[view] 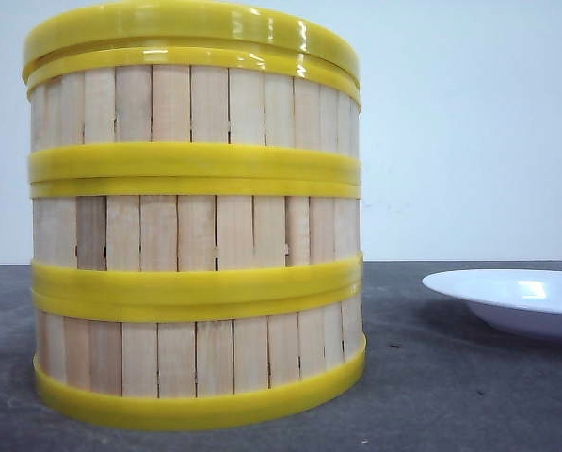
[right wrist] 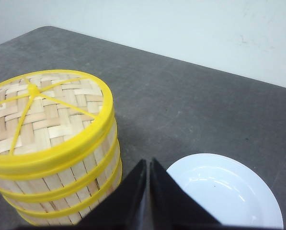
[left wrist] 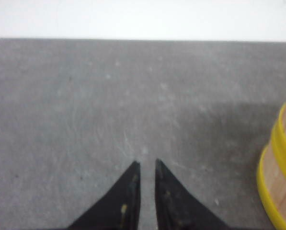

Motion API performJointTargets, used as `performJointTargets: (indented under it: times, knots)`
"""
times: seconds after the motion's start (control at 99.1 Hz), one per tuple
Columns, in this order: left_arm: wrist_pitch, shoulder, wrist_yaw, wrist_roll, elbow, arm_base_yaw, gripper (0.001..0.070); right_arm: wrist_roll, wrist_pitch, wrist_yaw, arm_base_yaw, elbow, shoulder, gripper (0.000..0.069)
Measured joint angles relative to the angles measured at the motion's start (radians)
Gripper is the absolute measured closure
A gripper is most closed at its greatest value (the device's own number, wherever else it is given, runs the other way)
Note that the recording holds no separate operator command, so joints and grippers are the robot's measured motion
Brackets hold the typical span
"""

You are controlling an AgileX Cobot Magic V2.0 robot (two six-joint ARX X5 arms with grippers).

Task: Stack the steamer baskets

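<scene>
Already, three steamer baskets [view: 196, 231] stood stacked in one column under a woven lid [right wrist: 42, 112] on the dark grey table [view: 450, 395].

Behind the matte, faintly scuffed tabletop rose a plain white wall [view: 469, 122], and a white plate [view: 521, 297] sat on the table to the right of the stack, apart from it. The left gripper [left wrist: 147, 165] hung low over bare table with its black fingertips drawn to a narrow slit, nothing between them, the stack's lower rims at the edge of its view. The right gripper [right wrist: 148, 163] hovered higher, angled down above the gap between stack and plate, its fingertips nearly touching and likewise empty.
</scene>
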Motion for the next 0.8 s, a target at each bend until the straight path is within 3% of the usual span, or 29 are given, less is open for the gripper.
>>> performJointTargets:
  times: [0.797]
  knots:
    - [0.003,-0.006,-0.003,0.040,-0.003,0.000,0.0681,0.000,0.000,0.000,0.000,0.000,0.000,0.0684]
